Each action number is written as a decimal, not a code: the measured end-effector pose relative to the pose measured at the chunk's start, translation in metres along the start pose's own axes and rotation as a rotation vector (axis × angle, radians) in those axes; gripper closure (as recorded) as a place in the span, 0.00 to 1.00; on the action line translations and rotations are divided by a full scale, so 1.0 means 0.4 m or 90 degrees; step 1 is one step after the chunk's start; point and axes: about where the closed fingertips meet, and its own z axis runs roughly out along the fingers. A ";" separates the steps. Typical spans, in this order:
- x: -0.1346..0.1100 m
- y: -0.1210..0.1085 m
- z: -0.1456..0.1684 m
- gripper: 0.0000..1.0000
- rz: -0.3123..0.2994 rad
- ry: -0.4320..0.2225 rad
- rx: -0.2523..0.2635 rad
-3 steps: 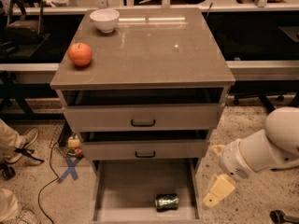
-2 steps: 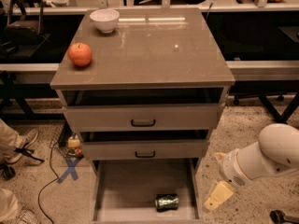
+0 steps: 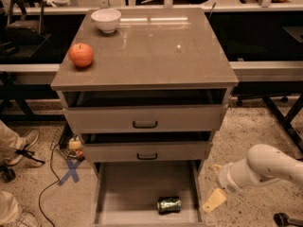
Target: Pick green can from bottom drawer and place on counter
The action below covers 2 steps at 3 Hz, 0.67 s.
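Green can (image 3: pixel 169 204): lies on its side near the front of the bottom drawer (image 3: pixel 128 183), which is pulled out so the can is reachable from above.
Gripper (image 3: pixel 214 201): hangs low just right of the drawer's side wall, near the can but apart from it; holds nothing, and it stands fully open.
Counter (image 3: pixel 151 51): the can's destination, with bare room beside the apple (image 3: pixel 81 55) and bowl (image 3: pixel 105 20).

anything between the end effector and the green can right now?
Yes: the bottom drawer's right side wall. The end effector sits outside it; the green can lies inside on its floor. Seen in the camera view.
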 end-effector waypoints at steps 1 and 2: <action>0.046 0.005 0.093 0.00 0.025 -0.009 -0.037; 0.047 0.003 0.108 0.00 0.023 -0.014 -0.034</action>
